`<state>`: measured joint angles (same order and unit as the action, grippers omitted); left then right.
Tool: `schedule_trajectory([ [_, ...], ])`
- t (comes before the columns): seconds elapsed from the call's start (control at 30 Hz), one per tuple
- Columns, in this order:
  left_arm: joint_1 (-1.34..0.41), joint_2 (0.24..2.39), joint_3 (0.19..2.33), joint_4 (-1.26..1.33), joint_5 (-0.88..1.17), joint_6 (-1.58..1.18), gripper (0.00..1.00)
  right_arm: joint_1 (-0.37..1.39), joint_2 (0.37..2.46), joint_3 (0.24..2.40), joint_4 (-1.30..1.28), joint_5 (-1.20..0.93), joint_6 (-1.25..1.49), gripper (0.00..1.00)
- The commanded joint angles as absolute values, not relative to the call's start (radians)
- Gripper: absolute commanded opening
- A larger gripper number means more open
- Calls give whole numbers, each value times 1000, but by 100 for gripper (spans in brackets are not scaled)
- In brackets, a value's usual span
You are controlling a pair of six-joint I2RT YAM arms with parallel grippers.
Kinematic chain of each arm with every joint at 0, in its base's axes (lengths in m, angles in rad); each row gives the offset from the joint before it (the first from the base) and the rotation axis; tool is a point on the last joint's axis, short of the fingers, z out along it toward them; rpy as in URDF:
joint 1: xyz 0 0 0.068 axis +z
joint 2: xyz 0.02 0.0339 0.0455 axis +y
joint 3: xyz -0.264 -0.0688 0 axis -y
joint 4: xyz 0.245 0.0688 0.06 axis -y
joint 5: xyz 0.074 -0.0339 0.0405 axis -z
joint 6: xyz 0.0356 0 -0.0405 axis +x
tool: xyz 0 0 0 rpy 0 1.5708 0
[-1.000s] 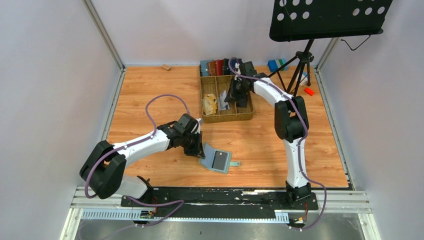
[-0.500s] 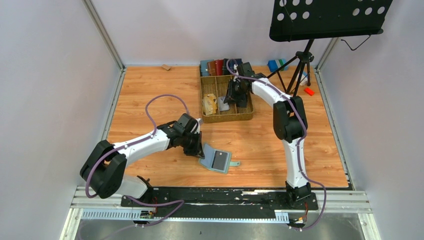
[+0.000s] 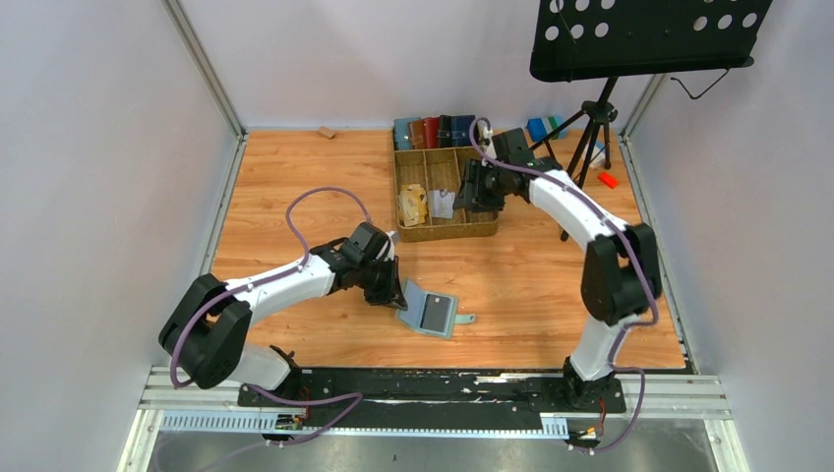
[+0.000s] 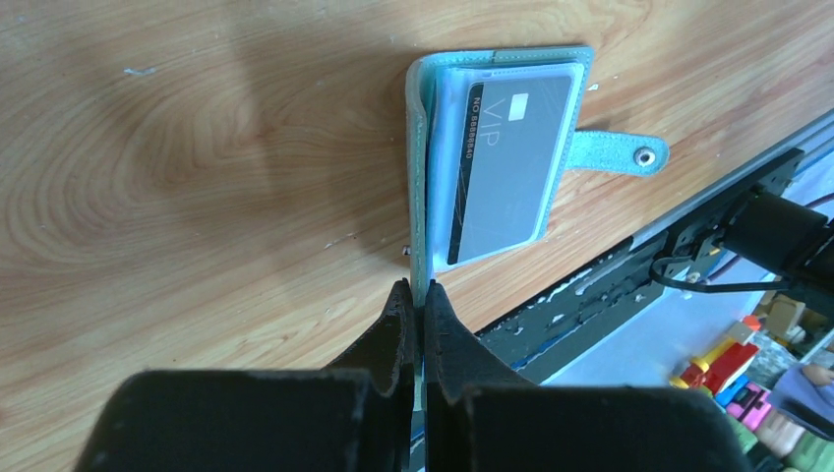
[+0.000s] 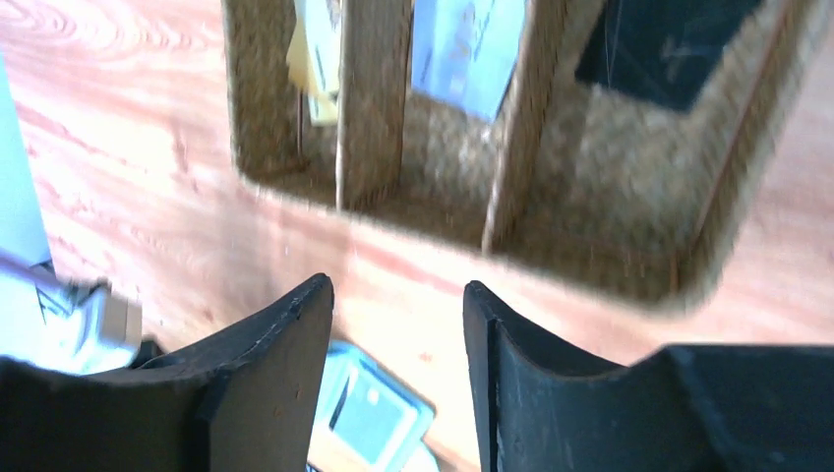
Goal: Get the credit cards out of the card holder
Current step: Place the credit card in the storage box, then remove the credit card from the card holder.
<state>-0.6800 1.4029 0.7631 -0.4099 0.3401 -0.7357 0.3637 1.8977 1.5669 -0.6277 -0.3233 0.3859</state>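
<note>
Left jaws are clamping shut on the raised flap of the holder (image 4: pixel 420 118), which is lying open on the bench (image 4: pixel 197 197) straight ahead of them. A grey card (image 4: pixel 511 157) is sitting in it, just right of the pinch. Right jaws are hanging parted, gripping nothing, tray (image 5: pixel 629 270) just ahead. I'm seeing a pale card (image 5: pixel 462 44) in its middle slot.
</note>
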Motion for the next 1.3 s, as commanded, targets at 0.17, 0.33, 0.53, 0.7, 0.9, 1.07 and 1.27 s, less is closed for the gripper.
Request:
schedule_trajectory([
  [0.17, -676, 1348, 662, -129, 403, -963, 0, 371, 1489, 1158, -562, -361, 363, 99],
  [0.33, -676, 1270, 663, -72, 380, -1026, 0, 359, 1353, 992, -552, -499, 363, 100],
  [0.53, -677, 1199, 680, -53, 367, -1089, 0, 326, 1231, 847, -411, -756, 465, 100],
  [0.7, -676, 1126, 664, -17, 339, -1156, 0, 324, 1182, 815, -367, -800, 523, 100],
  [0.9, -669, 1016, 652, -5, 272, -1220, 0, 323, 1184, 809, -403, -777, 562, 100],
  [1.07, -653, 974, 634, 57, 284, -1287, 0, 321, 1171, 775, -355, -817, 614, 100],
  [1.27, -650, 967, 640, 113, 312, -1324, 0, 321, 1166, 740, -240, -881, 704, 100],
])
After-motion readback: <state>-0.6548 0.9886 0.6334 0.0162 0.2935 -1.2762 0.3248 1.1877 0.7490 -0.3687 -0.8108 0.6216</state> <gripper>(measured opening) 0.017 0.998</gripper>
